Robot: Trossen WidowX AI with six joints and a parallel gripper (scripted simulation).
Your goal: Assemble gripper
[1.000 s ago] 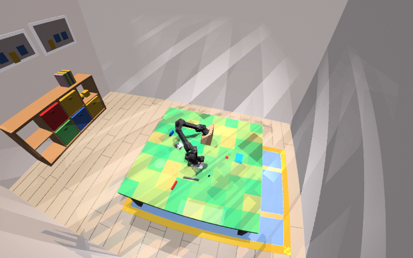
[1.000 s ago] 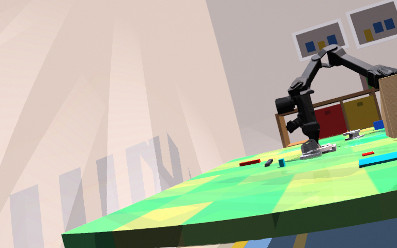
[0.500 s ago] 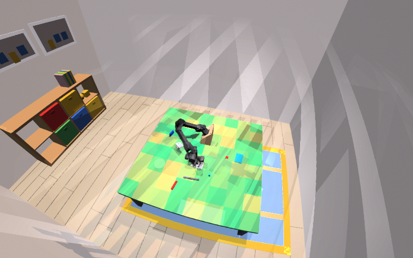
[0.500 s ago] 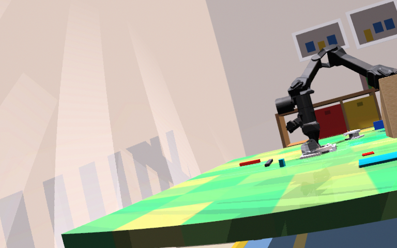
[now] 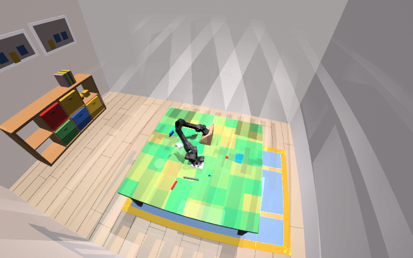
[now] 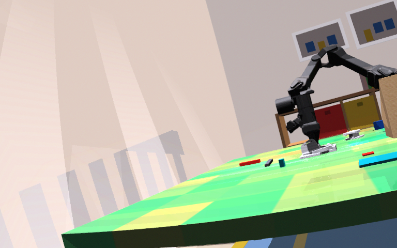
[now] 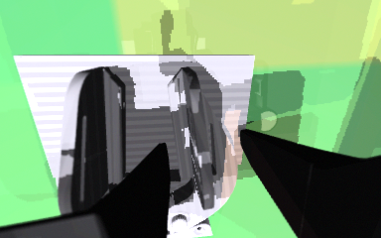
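The white gripper base [image 5: 199, 166] [image 6: 330, 146] [image 7: 42, 74] lies on the table under my gripper [image 5: 196, 161] [image 6: 313, 147] [image 7: 203, 143]. Two dark jaws stand on it in the wrist view: the left jaw [image 7: 94, 119] is outside my fingers, and the right jaw [image 7: 198, 144] reaches between them. My fingers are open, with green surface visible beside the right one. The pins and gear teeth are hidden or too dark to tell. Another white part [image 5: 179, 145] [image 6: 352, 132], probably the housing plate, is raised on a grey support, away from the base.
A wooden wedge [image 5: 206, 139] [image 6: 389, 108] stands at the arm's far end. Around lie a blue block [image 5: 171, 133], a red bar [image 5: 173, 185] [image 6: 249, 163], a dark bar [image 5: 191, 178] [image 6: 268, 162], a teal cylinder [image 5: 209, 174] [image 6: 281, 163], a small red piece [image 5: 226, 157] and a blue tile [image 5: 239, 158].
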